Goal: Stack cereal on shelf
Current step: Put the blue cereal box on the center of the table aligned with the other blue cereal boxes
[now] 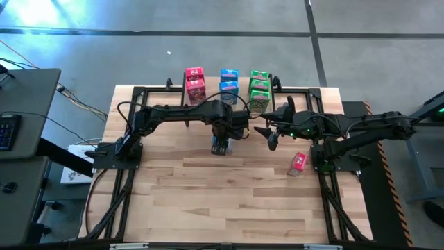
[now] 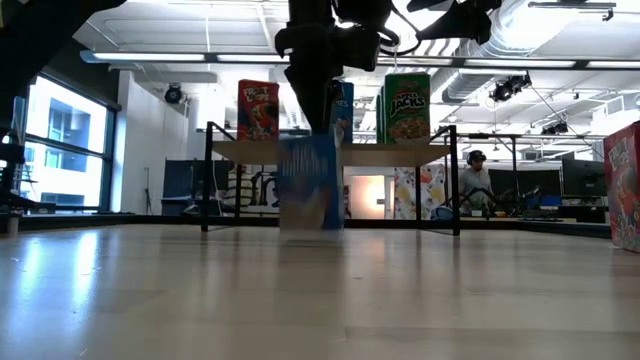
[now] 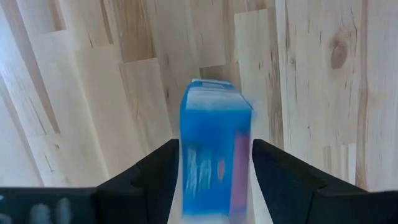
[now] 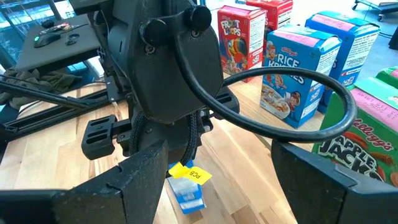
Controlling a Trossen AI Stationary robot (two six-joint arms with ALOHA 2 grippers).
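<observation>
A blue cereal box [image 3: 214,143] stands upright between the fingers of my left gripper [image 3: 214,171], which points straight down over the table's middle [image 1: 220,144]. The box looks smeared in the low view [image 2: 310,190], with its lower end close to the tabletop. The fingers show open. The shelf [image 2: 240,152] at the far edge bears red-pink [image 1: 195,83], blue [image 1: 229,80] and green [image 1: 259,89] cereal boxes. My right gripper [image 4: 217,186] hangs open and holds nothing, just right of the left one [image 1: 272,139]. My left gripper has one finger [image 3: 165,171] on each broad face of the blue box, coming from above. The box is smeared while the fingers are sharp. Whether the fingers touch it I cannot tell.
Another red-pink cereal box [image 1: 298,162] lies on the table to the right, near the right arm's base. It also shows at the right edge of the low view [image 2: 625,185]. Bare wood stretches toward the near edge. A person sits in the room beyond the table [image 2: 475,180].
</observation>
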